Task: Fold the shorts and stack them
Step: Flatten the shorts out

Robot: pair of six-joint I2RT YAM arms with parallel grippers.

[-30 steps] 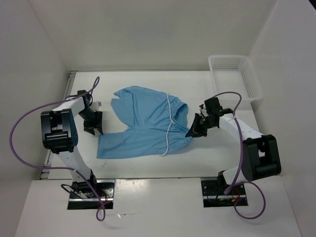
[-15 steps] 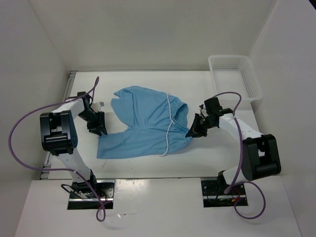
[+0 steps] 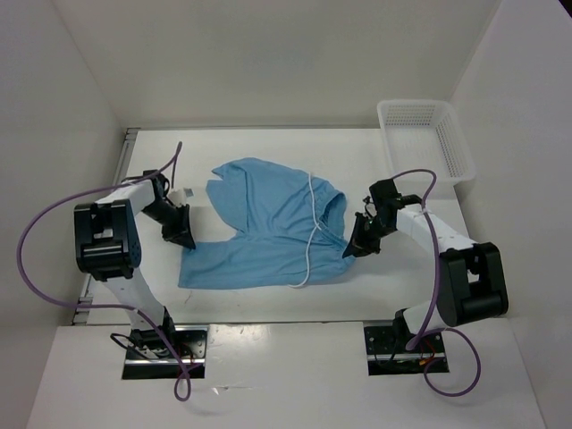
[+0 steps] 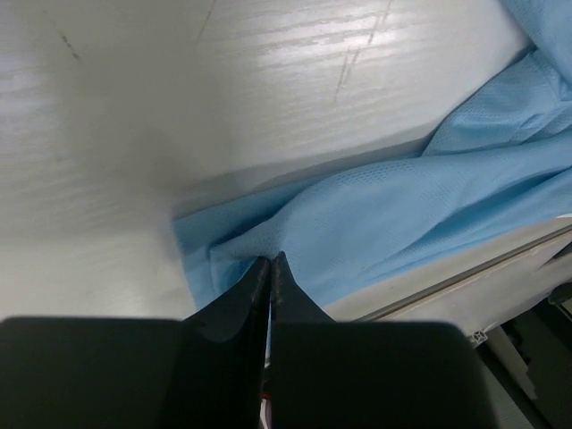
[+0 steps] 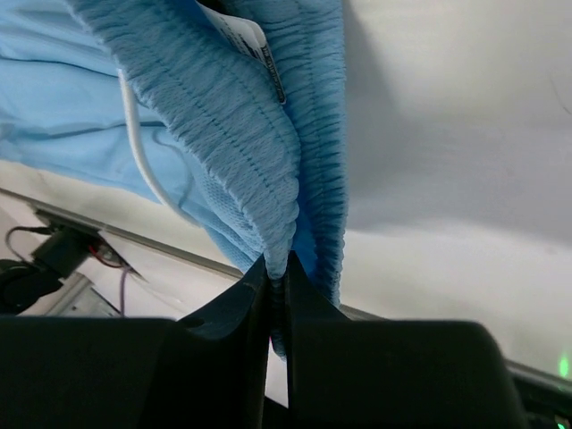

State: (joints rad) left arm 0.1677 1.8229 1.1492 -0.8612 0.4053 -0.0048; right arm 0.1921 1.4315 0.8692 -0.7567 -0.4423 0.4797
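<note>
Black left gripper [image 4: 271, 261], jaws clenched on a thin fold of blue cloth at the left edge of the shorts [image 4: 384, 223]. From the pinch the fabric runs away to the right across the table [image 3: 268, 143]. In the top view the left gripper [image 3: 185, 239] sits at the far-left corner of the near leg, low over the surface.

Right gripper [image 5: 279, 264], jaws likewise closed, grasping the gathered waistband [image 5: 241, 134] where two layers of elastic meet. The white drawstring [image 5: 143, 152] trails just beside the grip. In the top view the right gripper [image 3: 351, 249] holds the near-right end of the waistband [image 3: 335, 210].

The shorts [image 3: 268, 232] lie mid-table between the two grippers, long axis left to right: waistband right, leg hems left. One leg points far-left, and the other lies near, along the front. The drawstring [image 3: 313, 223] crosses the cloth from far to near. Each arm holds its own end, so the cloth lies inward from both. Any fold would probably pivot across this left-right span.

A white basket [image 3: 424, 138] stands at the far right, well apart from the cloth.
</note>
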